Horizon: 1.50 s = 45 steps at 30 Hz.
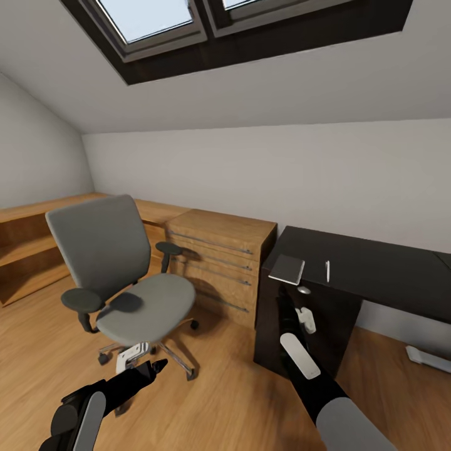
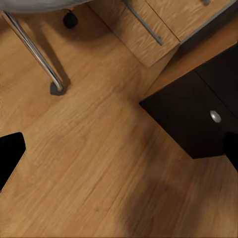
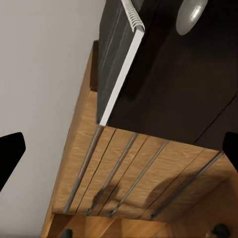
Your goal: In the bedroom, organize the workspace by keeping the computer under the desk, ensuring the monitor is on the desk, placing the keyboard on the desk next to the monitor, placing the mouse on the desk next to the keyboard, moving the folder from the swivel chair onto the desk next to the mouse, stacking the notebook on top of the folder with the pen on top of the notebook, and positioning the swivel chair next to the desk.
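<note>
Looking across the bedroom, we see one dark desk [image 1: 388, 263] at the right with a matte black top and a cabinet front carrying one round silver knob [image 1: 304, 290]. On its near-left corner lies one notebook [image 1: 287, 269] — grey cover, white page edge, slightly overhanging the edge. Just beside it, apart from it, lies one thin white pen [image 1: 327, 270].

One swivel chair [image 1: 119, 275] stands left of the desk, well apart from it: grey fabric seat and back, two dark oval armrests, chrome legs on black casters. We see nothing on its seat.

Between chair and desk sits one wooden drawer unit [image 1: 222, 263], light oak grain, four long metal bar handles. A low wooden shelf [image 1: 31, 247] runs along the left wall. The floor [image 1: 219, 388] is oak plank. A white flat object [image 1: 429, 360] lies on the floor at far right — we cannot tell what it is.

Our right gripper [image 1: 305, 313] is in the air in front of the cabinet. In the right wrist view its two black fingertips [image 3: 11, 151] stand wide apart, nothing between them, with the notebook's spiral wire [image 3: 132, 15] ahead.

Our left gripper [image 1: 153, 366] hangs low over the floor near the chair base — in the left wrist view one black fingertip [image 2: 11, 151] shows at one edge and a dark shape at the other, jaws spread, empty.
</note>
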{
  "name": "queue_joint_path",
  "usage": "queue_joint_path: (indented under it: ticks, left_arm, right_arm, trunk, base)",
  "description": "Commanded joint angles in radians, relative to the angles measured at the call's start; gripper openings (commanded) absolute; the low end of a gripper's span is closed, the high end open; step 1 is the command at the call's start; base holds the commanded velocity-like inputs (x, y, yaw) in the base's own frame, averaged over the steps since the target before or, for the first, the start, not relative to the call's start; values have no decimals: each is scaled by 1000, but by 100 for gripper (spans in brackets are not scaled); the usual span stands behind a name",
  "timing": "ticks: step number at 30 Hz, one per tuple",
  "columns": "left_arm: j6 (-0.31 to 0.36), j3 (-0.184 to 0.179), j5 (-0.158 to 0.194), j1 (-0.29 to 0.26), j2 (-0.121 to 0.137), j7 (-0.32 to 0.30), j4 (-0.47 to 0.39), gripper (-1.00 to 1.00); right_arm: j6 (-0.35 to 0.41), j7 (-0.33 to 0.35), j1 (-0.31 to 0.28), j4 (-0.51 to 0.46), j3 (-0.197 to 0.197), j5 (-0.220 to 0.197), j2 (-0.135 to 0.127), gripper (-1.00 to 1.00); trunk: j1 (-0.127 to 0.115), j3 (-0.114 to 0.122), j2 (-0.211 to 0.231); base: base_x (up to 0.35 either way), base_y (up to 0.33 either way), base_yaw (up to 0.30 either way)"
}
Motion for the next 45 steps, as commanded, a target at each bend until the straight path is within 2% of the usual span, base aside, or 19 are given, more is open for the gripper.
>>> queue_joint_path:
  ticks: [1, 3, 16, 25, 36, 45]
  left_arm:
    - [5, 3, -4, -1, -1, -8, 0, 100]
    - [5, 4, -4, -1, -1, -8, 0, 100]
    - [5, 3, -4, -1, -1, -8, 5, 100]
    - [5, 3, -4, -1, -2, -8, 6, 100]
    - [6, 3, -4, -1, -2, -8, 7, 100]
    - [8, 3, -4, -1, -1, -9, 7, 100]
  right_arm:
    - [-6, 2, -1, -1, 4, -4, 0, 100]
    - [-8, 33, -1, -2, 5, -3, 0, 100]
    - [-18, 79, -1, -3, 3, 4, -1, 100]
    - [-72, 89, -1, -3, 1, 5, -4, 100]
    - [-89, 86, -1, 0, -4, 3, -20, 100]
    - [-81, 80, -1, 9, -46, 0, -29, 100]
  trunk:
    - [0, -1, 0]
    - [0, -1, 0]
    - [0, -1, 0]
    - [0, -1, 0]
    - [0, -1, 0]
    - [0, -1, 0]
  base:
    - [104, 79, 0]
    - [55, 42, 0]
    - [77, 5, 0]
    - [4, 0, 0]
    - [17, 0, 0]
    - [13, 0, 0]
